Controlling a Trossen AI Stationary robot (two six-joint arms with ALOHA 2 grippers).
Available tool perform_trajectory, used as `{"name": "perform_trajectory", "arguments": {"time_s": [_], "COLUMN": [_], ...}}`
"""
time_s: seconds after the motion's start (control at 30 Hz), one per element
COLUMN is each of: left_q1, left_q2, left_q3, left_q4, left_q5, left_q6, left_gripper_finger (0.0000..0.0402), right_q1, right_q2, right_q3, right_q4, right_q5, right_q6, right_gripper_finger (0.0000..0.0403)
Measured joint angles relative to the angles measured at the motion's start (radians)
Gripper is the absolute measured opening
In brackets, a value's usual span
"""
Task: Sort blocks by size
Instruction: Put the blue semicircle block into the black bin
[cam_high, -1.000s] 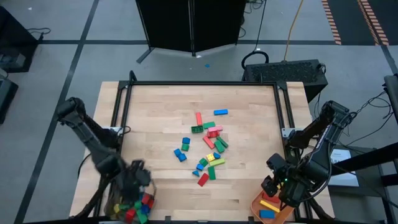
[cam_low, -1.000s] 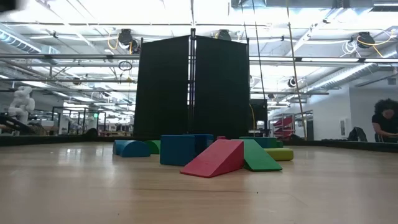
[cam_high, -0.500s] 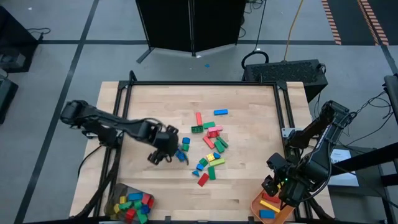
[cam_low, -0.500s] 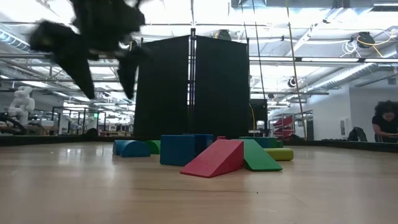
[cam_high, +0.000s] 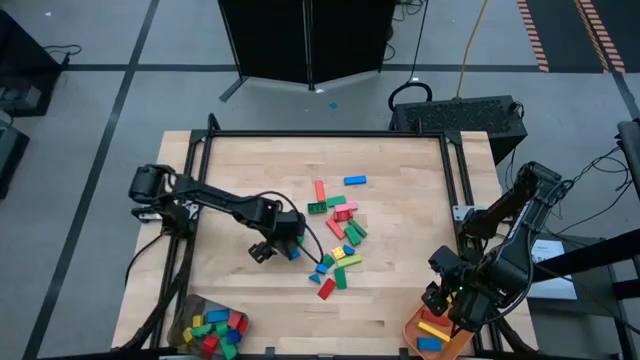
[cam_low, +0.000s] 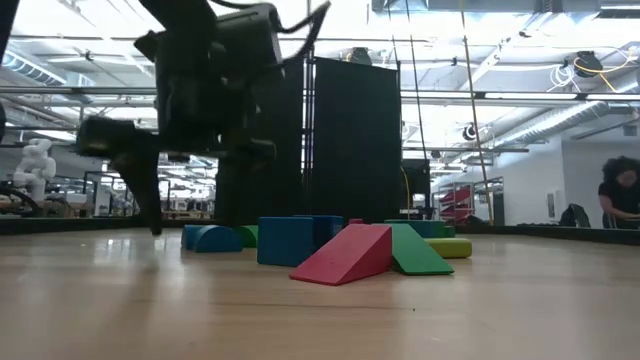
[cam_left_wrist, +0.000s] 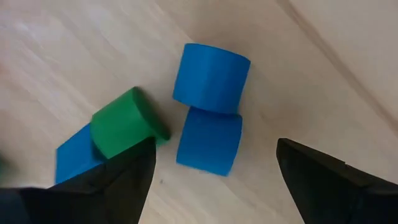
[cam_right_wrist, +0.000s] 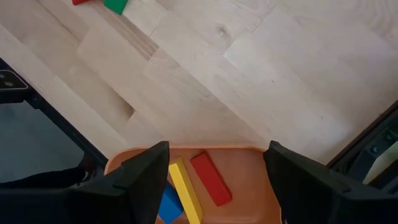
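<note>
The blocks (cam_high: 338, 235) lie scattered in the middle of the table, in red, green, blue and yellow. My left gripper (cam_high: 275, 245) hangs open, pointing down, low over their left fringe. In its wrist view two blue blocks (cam_left_wrist: 210, 106) lie end to end on the wood ahead of the gap between its fingers. A green block (cam_left_wrist: 124, 121) and another blue one (cam_left_wrist: 73, 163) lie near one finger. My right gripper (cam_right_wrist: 214, 180) waits open above the orange tray (cam_right_wrist: 255, 186) at the near right corner. The tray holds a yellow, a red and a blue long block.
A grey container (cam_high: 210, 330) with several coloured blocks stands on the table's near left corner. The low view shows a red wedge (cam_low: 345, 255) and a green wedge (cam_low: 415, 250) in front of a blue block (cam_low: 285, 240). Bare wood lies left of and near the pile.
My left gripper has swung from above the grey container at the near left corner toward the table's middle. It has sunk low over the blue blocks and turned about its own axis. No block has moved.
</note>
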Motion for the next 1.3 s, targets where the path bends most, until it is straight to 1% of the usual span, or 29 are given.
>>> {"name": "perform_trajectory", "arguments": {"time_s": [0.17,0.27,0.37,0.57,0.6,0.77,0.83,0.87,1.0,1.1,1.17,1.3], "left_q1": [0.011,0.017,0.017,0.026,0.030,0.034,0.030,0.028,0.003,-0.053,-0.116,-0.286], "left_q2": [0.050,0.067,0.084,0.084,0.084,0.070,0.056,0.041,-0.061,-0.155,-0.229,-0.353], "left_q3": [0.002,0.003,0.004,0.003,0.003,0.018,0.035,0.046,0.098,0.115,0.122,0.122], "left_q4": [0.046,0.052,0.037,0.028,0.027,-0.002,-0.035,-0.061,-0.173,-0.271,-0.305,-0.351], "left_q5": [0.022,0.053,0.063,0.073,0.075,0.065,0.034,0.012,0.019,0.048,0.049,0.060], "left_q6": [0.021,0.018,0.017,0.016,0.013,-0.034,-0.068,-0.090,-0.190,-0.289,-0.374,-0.675], "left_gripper_finger": [0.0327,0.0301,0.0255,0.0131,0.0119,0.0119,0.0119,0.0119,0.0119,0.0119,0.0119,0.0119], "right_q1": [0.000,0.000,0.000,0.000,0.000,0.000,0.000,0.000,0.000,0.000,0.000,0.000], "right_q2": [0.000,0.000,0.000,0.000,0.000,0.000,0.000,0.000,0.000,0.000,0.000,0.000], "right_q3": [0.000,0.000,0.000,0.000,0.000,0.000,0.000,0.000,0.000,0.000,0.000,0.000], "right_q4": [-0.008,-0.008,-0.008,-0.016,-0.018,-0.022,-0.023,-0.023,-0.032,-0.036,-0.043,-0.049], "right_q5": [-0.002,-0.004,-0.004,-0.004,-0.004,-0.004,-0.004,-0.004,-0.004,0.004,0.005,0.007], "right_q6": [-0.003,-0.003,-0.002,0.001,0.001,0.001,0.001,0.001,0.001,0.001,0.001,0.001], "right_gripper_finger": [0.0256,0.0256,0.0256,0.0256,0.0256,0.0256,0.0256,0.0256,0.0256,0.0256,0.0256,0.0256]}}
